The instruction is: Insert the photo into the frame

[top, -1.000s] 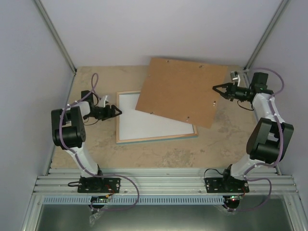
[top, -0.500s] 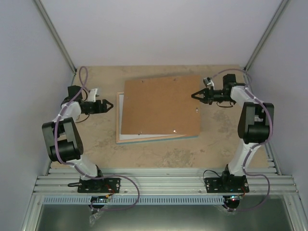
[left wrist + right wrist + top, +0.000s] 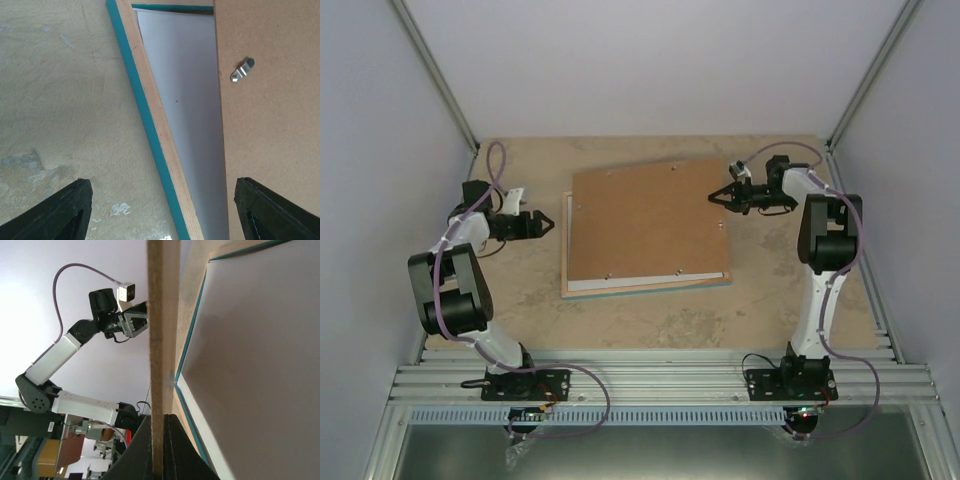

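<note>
Top external: the frame (image 3: 650, 288) lies flat mid-table, back side up, between the two arms. Its long axis runs left to right, with the near rail climbing slightly toward the right. The brown backing panel (image 3: 645, 220) covers most of it.

Right gripper (image 3: 718, 197) is clamped on the panel's right edge. The right wrist view confirms this, with the board's edge pinched between both fingers. Left gripper (image 3: 548, 222) has its fingers spread wide and holds nothing. It sits just beside the frame's left rail, apart from it, pointing at the rail.

Left wrist view: a wedge of white sheet (image 3: 185, 100) shows between the pale wood rail and the panel's left edge, so the panel is skewed against the frame and not square in the recess. A metal clip (image 3: 242, 69) sits on the panel's back.

I cannot see the photo in any view (under the panel, perhaps, but I cannot tell).

My judgement: the next move turns on that skew. The panel's long axis must be rotated parallel to the frame's. The right arm has the grip to do it, and the left is better placed to steady the rail on the table (image 3: 520, 300).
</note>
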### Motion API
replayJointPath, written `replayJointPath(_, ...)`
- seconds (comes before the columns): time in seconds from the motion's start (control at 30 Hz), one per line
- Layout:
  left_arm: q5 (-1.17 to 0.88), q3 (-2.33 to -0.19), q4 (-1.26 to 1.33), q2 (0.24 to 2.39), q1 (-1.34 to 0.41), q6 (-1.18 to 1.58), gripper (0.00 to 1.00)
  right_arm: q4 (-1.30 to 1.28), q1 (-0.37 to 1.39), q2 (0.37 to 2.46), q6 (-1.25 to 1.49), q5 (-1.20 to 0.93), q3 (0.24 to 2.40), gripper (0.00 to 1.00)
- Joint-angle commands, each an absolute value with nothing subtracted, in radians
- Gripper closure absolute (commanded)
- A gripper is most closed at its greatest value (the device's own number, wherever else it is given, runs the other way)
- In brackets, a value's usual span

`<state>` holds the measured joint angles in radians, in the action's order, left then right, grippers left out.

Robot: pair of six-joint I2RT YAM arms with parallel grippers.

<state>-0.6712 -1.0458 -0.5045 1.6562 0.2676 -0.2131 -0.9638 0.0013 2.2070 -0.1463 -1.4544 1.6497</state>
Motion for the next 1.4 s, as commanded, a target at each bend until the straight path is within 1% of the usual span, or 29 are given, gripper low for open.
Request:
replayJointPath(0.0, -0.661, -1.036, -0.509, 1.682, 0.271, -0.230, 0.20, -1.026, 0.029, 2.242, -0.181, -1.562, 1.694, 1.00)
replayJointPath(0.43, -0.655, -1.067, -0.498, 1.753, 0.269, -0.204, 0.20, -1.061, 0.031, 2.363, -0.206, -1.501, 1.762, 0.99)
replayJointPath(0.73, -0.653, -1.092, -0.505, 1.782, 0.269, -0.202, 0.20, -1.135, 0.028, 2.423, -0.283, -1.421, 1.830, 1.00)
replayJointPath(0.97, -0.649, -1.090, -0.513, 1.784, 0.270, -0.206, 0.20, -1.267, 0.021, 2.428, -0.404, -1.391, 1.846, 0.99)
replayJointPath(1.1, -0.646, -1.087, -0.507, 1.787, 0.269, -0.204, 0.20, -1.286, 0.011, 2.414, -0.417, -1.383, 1.822, 1.00)
replayJointPath(1.37, -0.644, -1.109, -0.511, 1.818, 0.266, -0.202, 0.20, -1.306, 0.019, 2.458, -0.424, -1.358, 1.905, 0.99)
